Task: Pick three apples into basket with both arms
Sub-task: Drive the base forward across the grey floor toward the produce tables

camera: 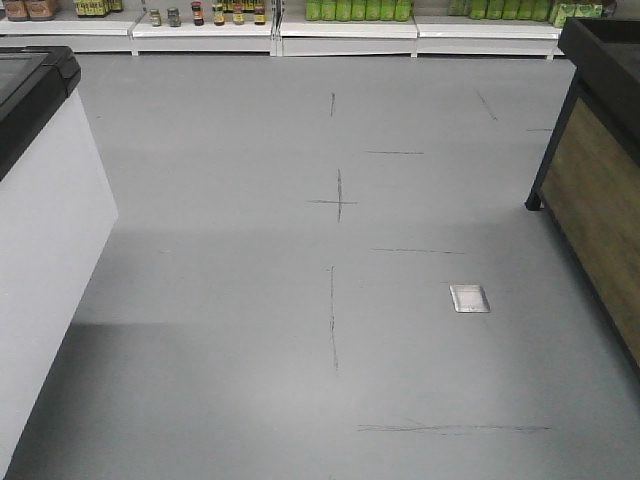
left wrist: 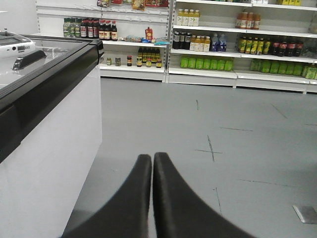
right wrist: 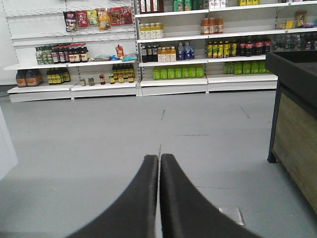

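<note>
- Grey shop floor fills every view. No apples and no basket in sight anywhere, so by my read the picking hasn't begun.
- Left gripper: jaws pressed together, nothing between them, pointing level down the aisle.
- Right gripper: same, clamped on nothing.
- Around: white cabinet with a black top close on the left, wood-panelled stand on the right, stocked shelves at the far end, metal floor plate ahead right.
- Risk: the targets must be found first. Turning or driving between cabinet and stand could clip an arm on either.
- Risk: reaching with the jaws closed would shove an apple and roll it away instead of gripping it.
</note>
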